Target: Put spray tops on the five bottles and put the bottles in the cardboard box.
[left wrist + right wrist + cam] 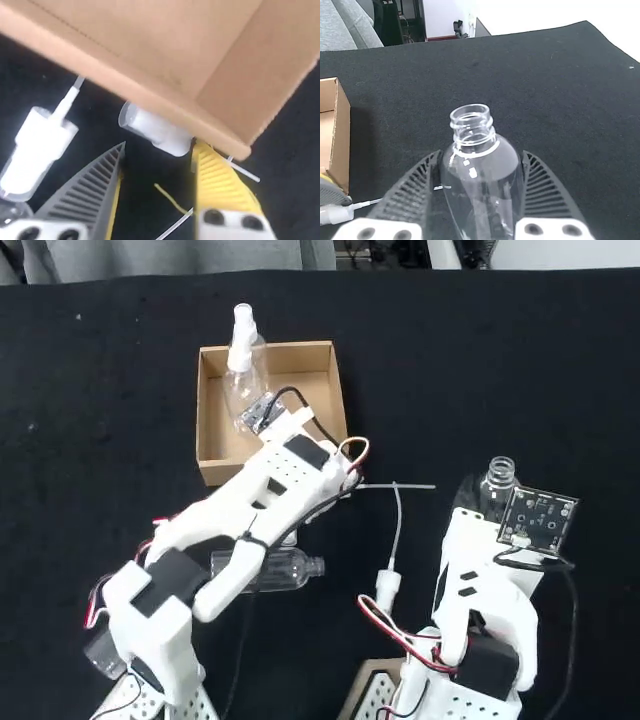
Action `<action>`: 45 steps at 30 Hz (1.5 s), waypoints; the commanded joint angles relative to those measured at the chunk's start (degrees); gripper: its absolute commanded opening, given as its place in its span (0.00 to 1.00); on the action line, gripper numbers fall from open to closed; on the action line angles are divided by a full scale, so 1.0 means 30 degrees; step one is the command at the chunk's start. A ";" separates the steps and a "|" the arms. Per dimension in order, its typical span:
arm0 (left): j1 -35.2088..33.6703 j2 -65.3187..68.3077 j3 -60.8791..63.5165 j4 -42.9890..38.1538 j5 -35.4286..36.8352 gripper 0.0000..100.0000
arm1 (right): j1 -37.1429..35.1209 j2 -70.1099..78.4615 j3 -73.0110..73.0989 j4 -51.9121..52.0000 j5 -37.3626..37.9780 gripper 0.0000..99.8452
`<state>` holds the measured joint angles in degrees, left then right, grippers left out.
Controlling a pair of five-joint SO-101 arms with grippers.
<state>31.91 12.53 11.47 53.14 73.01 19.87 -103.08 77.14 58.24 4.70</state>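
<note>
The left claw [158,146], jaws apart astride the spray top [152,131] against the cardboard box [150,60] wall, may snag that wall on closing, while the right claw [481,153] clamps the uncapped bottle [471,125].

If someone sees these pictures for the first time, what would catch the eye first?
First comes the open bottle, clear and with no top, held upright in the right gripper on the table's right side. Next is the cardboard box, with two topped bottles in its far left corner. The left gripper is just outside the box's near wall, open at a loose spray top.
</note>
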 commanded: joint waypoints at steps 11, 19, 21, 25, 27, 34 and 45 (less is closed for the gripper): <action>-0.0396 0.2403 -0.2740 -0.0322 0.0176 0.19 | 0.0410 -0.1802 -0.0220 -0.0586 0.0000 0.09; -0.0542 0.2520 -0.2681 -0.0147 0.0117 0.19 | 0.0410 -0.1802 -0.0220 -0.0586 0.0000 0.09; -0.0864 0.2579 -0.2652 -0.0117 0.0147 0.19 | 0.0410 -0.1802 -0.0220 -0.0586 0.0000 0.09; -0.1275 0.2667 -0.2652 -0.0117 0.0117 0.19 | 0.0410 -0.1802 -0.0220 -0.0586 0.0000 0.09; -0.1158 0.2549 -0.2652 0.0381 0.0088 0.19 | 0.0410 -0.1802 -0.0190 -0.0586 0.0029 0.09; -0.1216 0.2491 -0.2769 0.1348 0.0059 0.19 | 0.0410 -0.1802 -0.0190 -0.0586 0.0029 0.09; -0.1158 0.2549 -0.2681 0.1377 0.0059 0.19 | 0.0410 -0.1802 -0.0161 -0.0586 0.0029 0.09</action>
<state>29.45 20.97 5.85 56.57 73.01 19.87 -103.08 77.14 58.24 4.70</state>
